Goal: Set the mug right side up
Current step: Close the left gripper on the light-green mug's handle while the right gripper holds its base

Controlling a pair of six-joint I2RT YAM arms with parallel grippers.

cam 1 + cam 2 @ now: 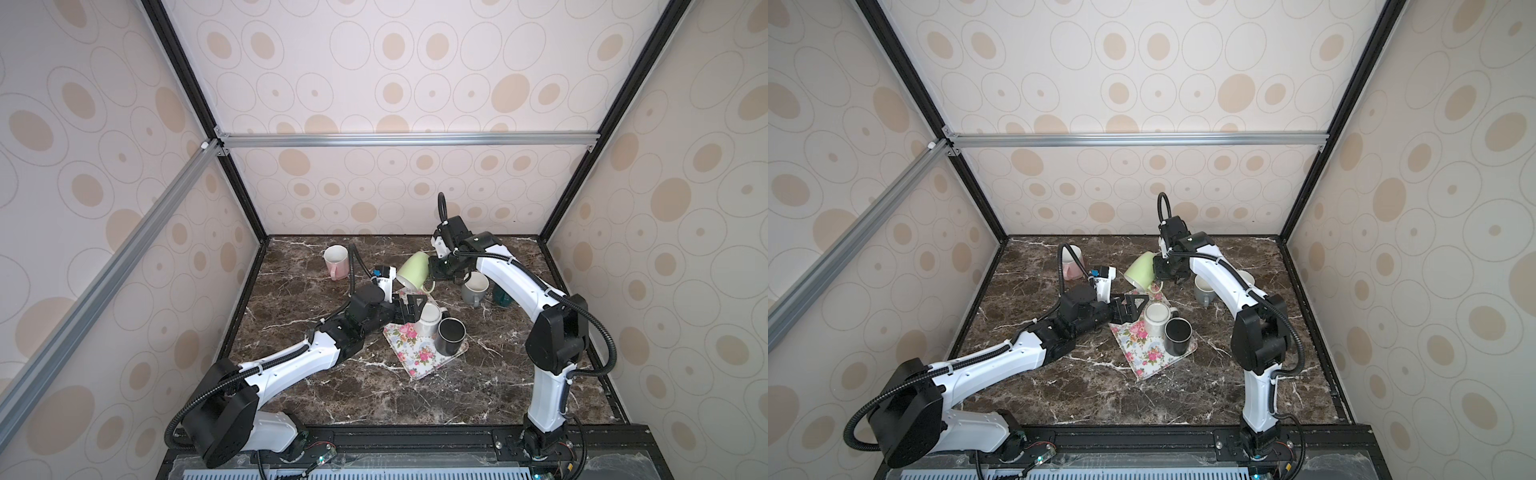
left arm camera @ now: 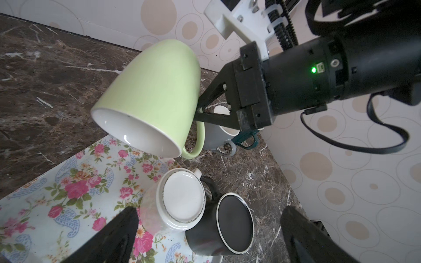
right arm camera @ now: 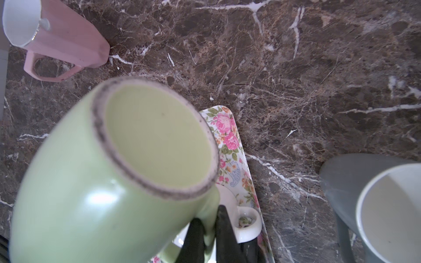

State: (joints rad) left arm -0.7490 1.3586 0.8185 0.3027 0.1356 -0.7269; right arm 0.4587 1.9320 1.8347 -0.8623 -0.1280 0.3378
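A dark brown marble tabletop (image 1: 374, 395) fills the floor of the booth, and both arms reach over its middle. The right gripper (image 1: 434, 272) has its fingers (image 3: 196, 230) pinched together on the handle of the glossy light green ceramic mug (image 1: 413, 269), which hangs clear of the table above the far corner of the tray. The green mug is tilted steeply, with its unglazed foot ring pointing up and away and its white-lined mouth (image 2: 136, 134) facing down toward the tray. The left gripper (image 1: 411, 309) hovers high over the rectangular floral-printed tray (image 1: 415, 361), with its jaws spread wide and nothing between them. The tray lies askew near the centre of the table and carries two mugs that touch each other. One is a white ceramic mug (image 2: 182, 200) standing upside down with its flat base showing, and the other is a black mug with a pale rim (image 2: 234, 225) on the side nearer the right arm. A grey mug with a white interior (image 1: 473, 289) stands upright on the marble under the right arm, well apart from the tray. A pale pink faceted mug (image 1: 336, 259) stands upright near the far left of the table.
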